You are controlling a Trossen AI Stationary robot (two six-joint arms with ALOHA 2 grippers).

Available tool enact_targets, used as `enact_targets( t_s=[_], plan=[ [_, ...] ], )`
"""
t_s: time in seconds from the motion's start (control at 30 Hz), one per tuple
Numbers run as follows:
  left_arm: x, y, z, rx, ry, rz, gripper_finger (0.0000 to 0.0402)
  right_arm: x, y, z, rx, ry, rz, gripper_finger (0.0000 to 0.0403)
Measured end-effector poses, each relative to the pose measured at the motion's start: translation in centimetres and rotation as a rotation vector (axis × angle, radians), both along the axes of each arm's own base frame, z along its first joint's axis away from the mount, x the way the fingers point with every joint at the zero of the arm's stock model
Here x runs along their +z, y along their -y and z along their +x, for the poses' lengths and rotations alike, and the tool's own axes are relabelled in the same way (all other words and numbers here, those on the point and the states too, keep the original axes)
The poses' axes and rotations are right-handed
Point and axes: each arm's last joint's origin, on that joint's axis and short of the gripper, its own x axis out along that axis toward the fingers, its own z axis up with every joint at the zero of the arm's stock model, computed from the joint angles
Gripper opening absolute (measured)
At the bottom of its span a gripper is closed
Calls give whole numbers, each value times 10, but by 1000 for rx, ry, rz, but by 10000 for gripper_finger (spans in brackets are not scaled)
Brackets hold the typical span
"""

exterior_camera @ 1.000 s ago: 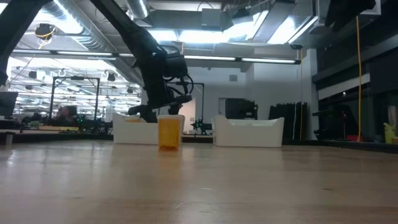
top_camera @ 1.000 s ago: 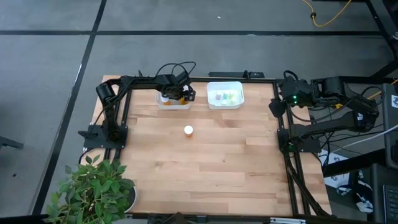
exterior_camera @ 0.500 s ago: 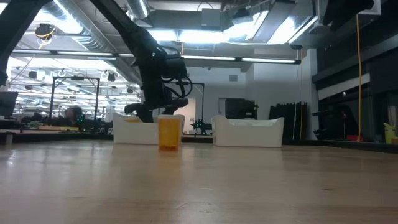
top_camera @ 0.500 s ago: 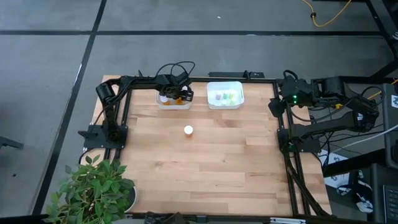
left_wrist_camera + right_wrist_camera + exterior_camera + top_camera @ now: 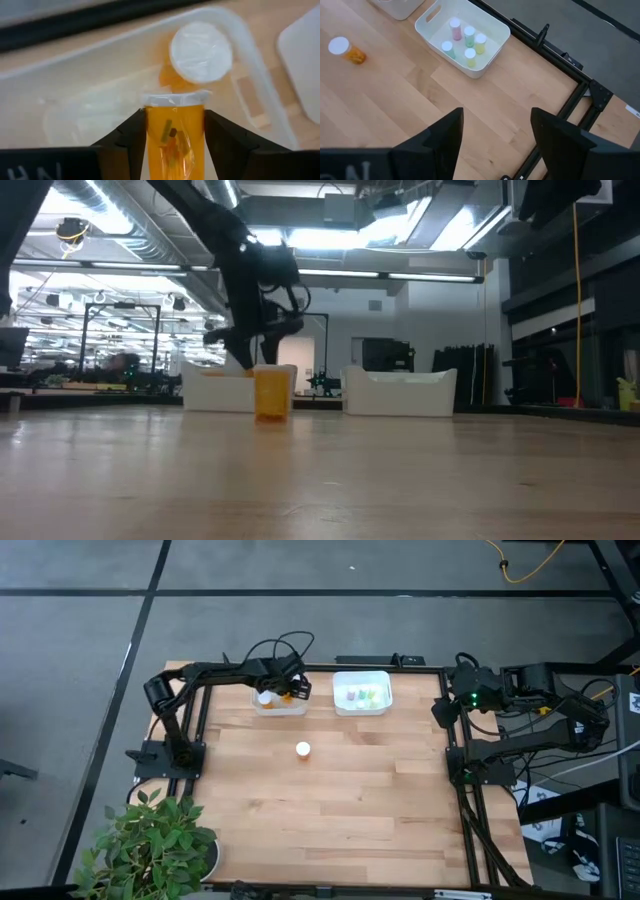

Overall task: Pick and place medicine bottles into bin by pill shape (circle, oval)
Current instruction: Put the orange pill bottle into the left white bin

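One orange bottle point(image 5: 174, 145) clamped in left claw point(image 5: 175, 150) — another point(image 5: 200, 52) beneath; right claw point(image 5: 492, 135) apart.

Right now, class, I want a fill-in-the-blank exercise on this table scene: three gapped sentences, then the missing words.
1. The left claw is shut on an ____ bottle over the left bin.
2. The right bin holds ____ pale bottles.
3. One lone bottle stands on the table with a ____ cap.

Missing words: orange; five; white
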Motion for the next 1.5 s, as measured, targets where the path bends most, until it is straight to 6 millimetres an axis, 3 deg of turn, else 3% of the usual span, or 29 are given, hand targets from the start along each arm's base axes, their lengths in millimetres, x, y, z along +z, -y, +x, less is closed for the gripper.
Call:
enact_targets(
  t_s=[0.23, 0.43, 0.67, 0.9, 1.33, 1.5],
  plan=[
    [26, 27, 8, -39, -54, 237, 166, 0, 0, 0, 1, 1, -1, 233],
    [33, 52, 24, -85, -93, 413, 166, 0, 0, 0, 2, 2, -2, 232],
    [38, 82, 38, -240, -83, 466, 166, 0, 0, 0, 3, 2, -2, 233],
    [44, 127, 51, -438, -83, 544, 166, 0, 0, 0, 3, 2, -2, 233],
    [63, 187, 54, -590, 53, 598, 165, 0, 0, 0, 0, 4, 0, 233],
    [48, 204, 58, -656, 258, 641, 165, 0, 0, 0, -1, 8, 0, 232]
  ],
)
